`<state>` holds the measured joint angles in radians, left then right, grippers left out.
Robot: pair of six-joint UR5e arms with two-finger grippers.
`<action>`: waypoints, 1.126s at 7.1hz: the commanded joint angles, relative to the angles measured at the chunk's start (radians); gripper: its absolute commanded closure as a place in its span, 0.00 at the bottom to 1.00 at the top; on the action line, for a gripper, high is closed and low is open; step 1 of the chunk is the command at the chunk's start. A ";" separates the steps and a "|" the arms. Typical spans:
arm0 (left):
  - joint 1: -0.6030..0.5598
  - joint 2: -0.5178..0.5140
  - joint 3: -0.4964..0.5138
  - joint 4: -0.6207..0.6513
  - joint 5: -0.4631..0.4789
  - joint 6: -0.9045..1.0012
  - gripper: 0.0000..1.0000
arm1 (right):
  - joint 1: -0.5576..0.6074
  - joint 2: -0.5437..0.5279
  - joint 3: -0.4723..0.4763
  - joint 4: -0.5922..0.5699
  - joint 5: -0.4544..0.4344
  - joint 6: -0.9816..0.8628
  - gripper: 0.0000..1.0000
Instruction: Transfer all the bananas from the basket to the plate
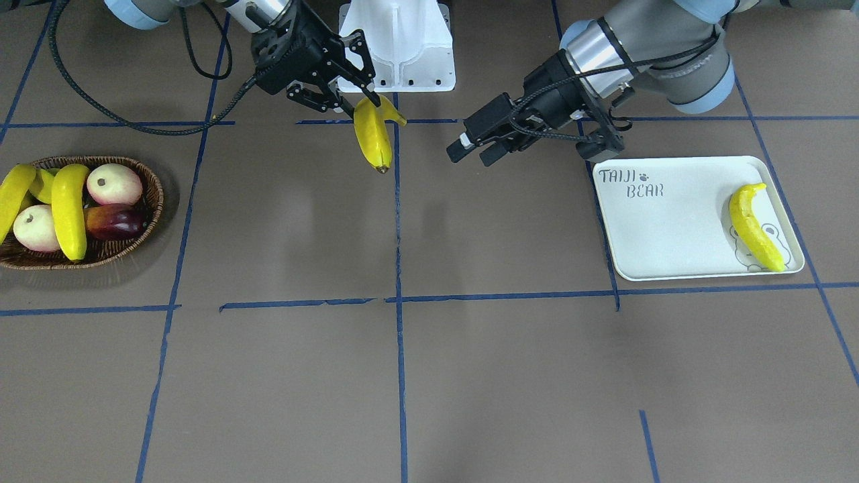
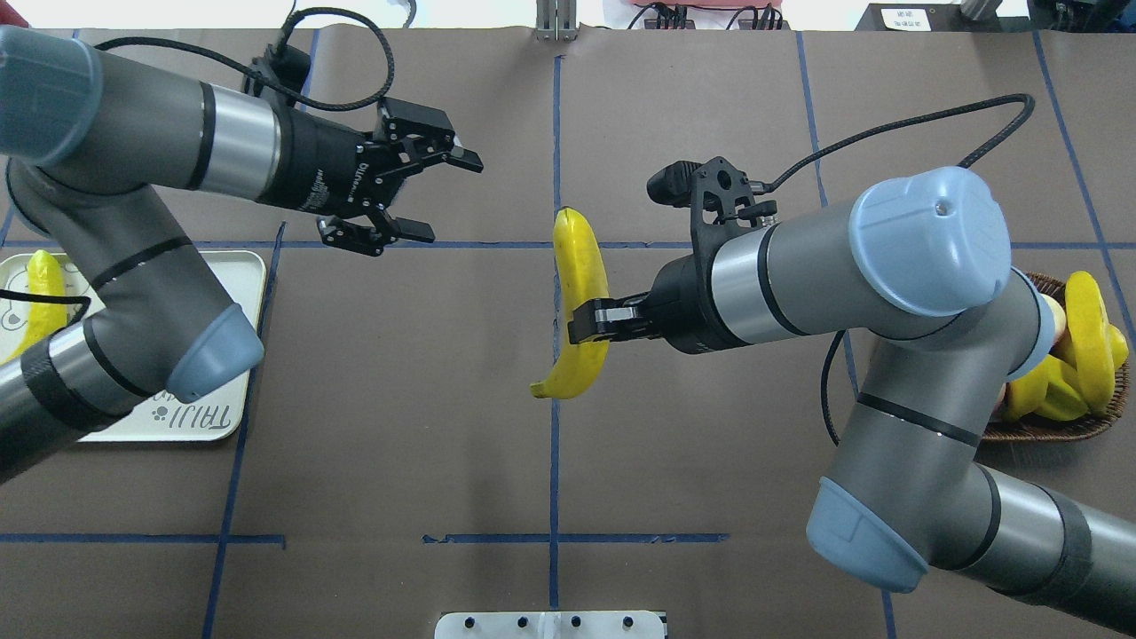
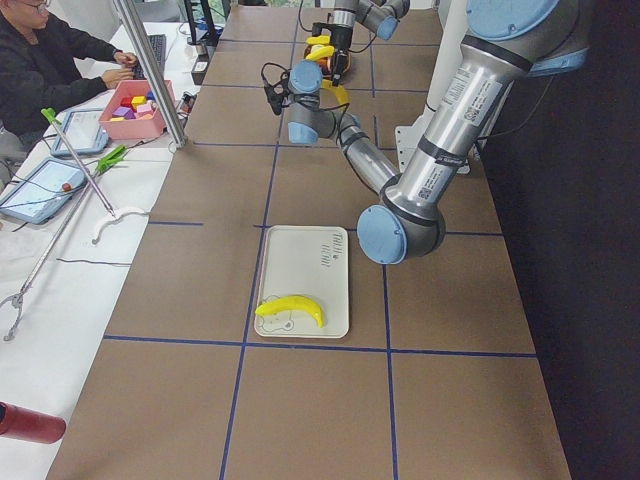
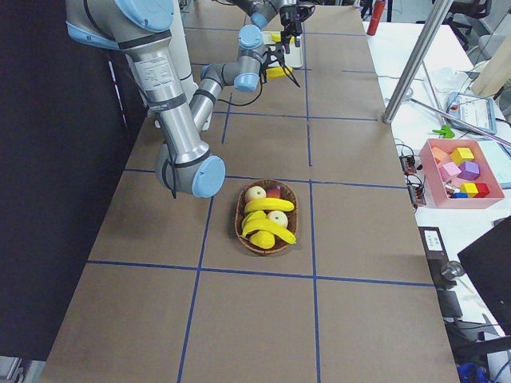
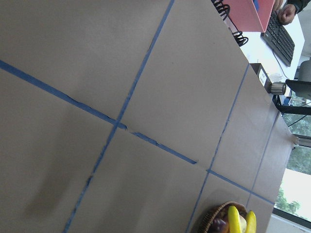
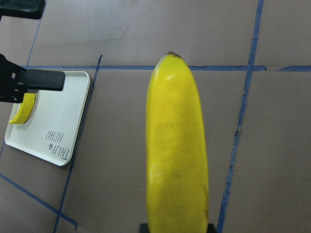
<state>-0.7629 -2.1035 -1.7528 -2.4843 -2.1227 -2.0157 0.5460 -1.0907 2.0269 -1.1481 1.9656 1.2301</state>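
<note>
Currently the right gripper [image 2: 587,321] is clamped on one banana [image 2: 581,266], held in the air over the middle of the tabletop [image 2: 399,399]. The fruit runs roughly along the blue tape line [image 2: 555,461] and is gripped toward its stem end. The empty left gripper [image 2: 448,200] has its fingers spread wide and hovers between that banana and the plate [image 1: 671,228], touching neither. On the plate lies a second banana [image 1: 755,228], flat at the bear-drawing end, away from the TAIJI BEAR lettering. The brown basket [image 1: 156,201] sits at the right arm's end of the tabletop, well apart from the plate. In it a third banana [image 1: 69,211] lies across the other fruit and a fourth banana [image 1: 13,194] leans at the outer rim. Also inside are pale round fruits [image 1: 114,183] and a dark red fruit [image 1: 114,221].
</note>
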 commanded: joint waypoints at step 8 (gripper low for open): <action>0.149 -0.092 0.079 -0.008 0.173 0.035 1.00 | -0.014 0.018 -0.010 0.017 -0.005 0.034 0.68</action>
<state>-0.6139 -2.1986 -1.6743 -2.4919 -1.9495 -1.9923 0.5293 -1.0723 2.0178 -1.1376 1.9605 1.2616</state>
